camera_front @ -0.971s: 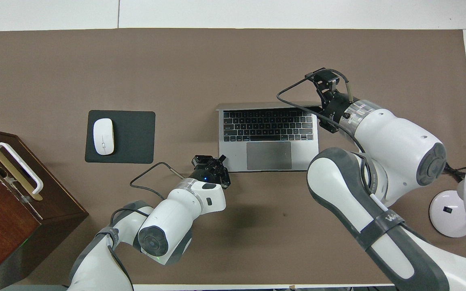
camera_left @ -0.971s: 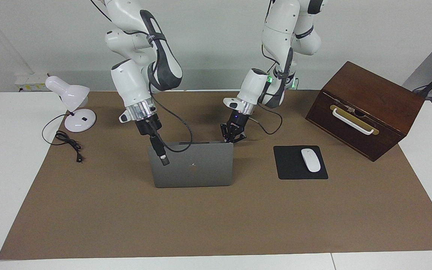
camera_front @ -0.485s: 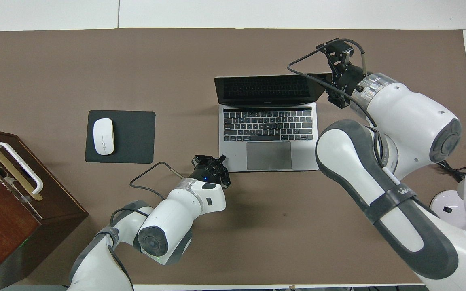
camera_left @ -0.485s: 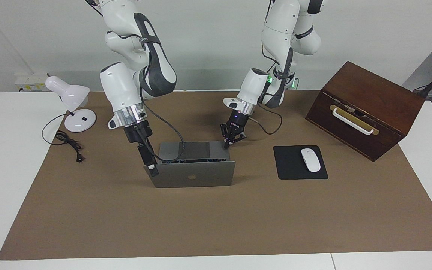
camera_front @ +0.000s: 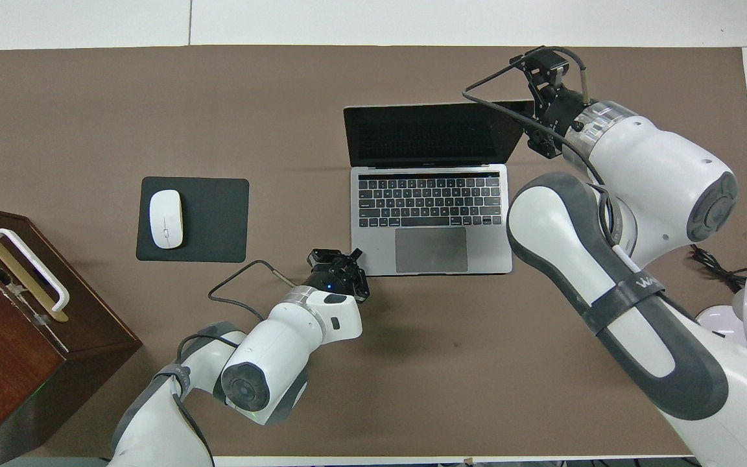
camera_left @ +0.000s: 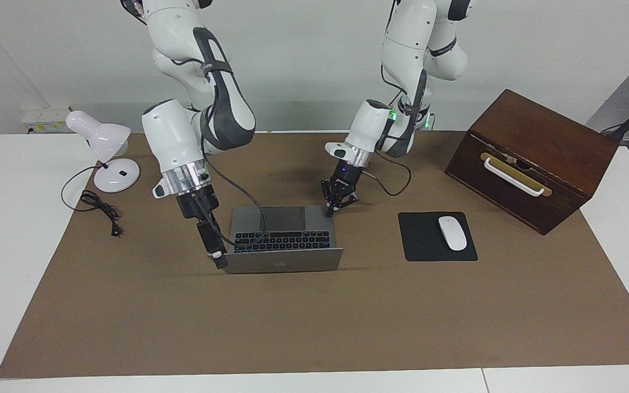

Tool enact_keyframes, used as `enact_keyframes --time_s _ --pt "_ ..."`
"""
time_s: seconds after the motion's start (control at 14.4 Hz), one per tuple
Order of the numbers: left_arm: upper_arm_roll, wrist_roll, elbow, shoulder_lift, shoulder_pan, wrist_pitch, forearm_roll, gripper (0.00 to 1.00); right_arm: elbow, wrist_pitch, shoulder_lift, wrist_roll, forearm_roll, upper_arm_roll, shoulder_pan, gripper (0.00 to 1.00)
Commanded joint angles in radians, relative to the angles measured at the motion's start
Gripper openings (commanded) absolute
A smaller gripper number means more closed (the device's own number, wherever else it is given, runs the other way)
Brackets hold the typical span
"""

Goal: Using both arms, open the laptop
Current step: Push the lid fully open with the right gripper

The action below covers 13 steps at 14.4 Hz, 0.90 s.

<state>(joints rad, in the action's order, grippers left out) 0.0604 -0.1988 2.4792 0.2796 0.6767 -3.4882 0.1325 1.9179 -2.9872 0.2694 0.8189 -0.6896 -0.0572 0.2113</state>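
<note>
A: Facing view first. Where is the laptop?

B: The laptop (camera_left: 284,240) sits mid worktop (camera_left: 129,305), its screen leaned well back and the keys showing. The black mouse pad (camera_left: 437,236) lies beside it, toward the left arm's end.

A: And the arms?

B: The right end effector (camera_left: 217,256) is at the screen's upper corner at the right arm's end. I cannot tell whether it is closed on that corner or only resting against it. The left end effector (camera_left: 332,208) is down at the base's corner nearest the robots, and its state is just as unclear.

A: Overhead view?

B: The dark screen is mostly in sight above the keyboard of the laptop (camera_front: 430,207). The right end effector (camera_front: 545,65) is over the screen's corner and the left end effector (camera_front: 341,259) is at the trackpad-side corner.

A: So which step is this?

B: I judge it the end of the opening swing. Next, both arms should ease off gently and lift clear without nudging the screen further or shifting the base
</note>
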Motion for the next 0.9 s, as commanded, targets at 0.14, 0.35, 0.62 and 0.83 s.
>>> enact_keyframes --time_s 0.14,0.35,0.62,0.83 --pt "-0.016 -0.022 -0.019 0.042 0.009 -0.017 0.004 0.0 -0.028 -0.01 -0.007 0.015 -0.048 -0.012 0.003 1.0" --pt "-0.016 -0.022 -0.019 0.047 0.009 -0.017 0.004 0.0 -0.004 -0.009 -0.065 0.09 -0.05 -0.012 0.031 1.0" --pt "-0.016 -0.027 -0.019 0.05 0.009 -0.017 0.004 0.0 0.084 0.017 -0.177 0.273 -0.053 -0.012 0.104 1.0" --pt "-0.014 -0.025 -0.019 0.05 0.009 -0.017 0.007 0.0 0.081 0.008 -0.19 0.255 -0.051 -0.004 0.099 1.0"
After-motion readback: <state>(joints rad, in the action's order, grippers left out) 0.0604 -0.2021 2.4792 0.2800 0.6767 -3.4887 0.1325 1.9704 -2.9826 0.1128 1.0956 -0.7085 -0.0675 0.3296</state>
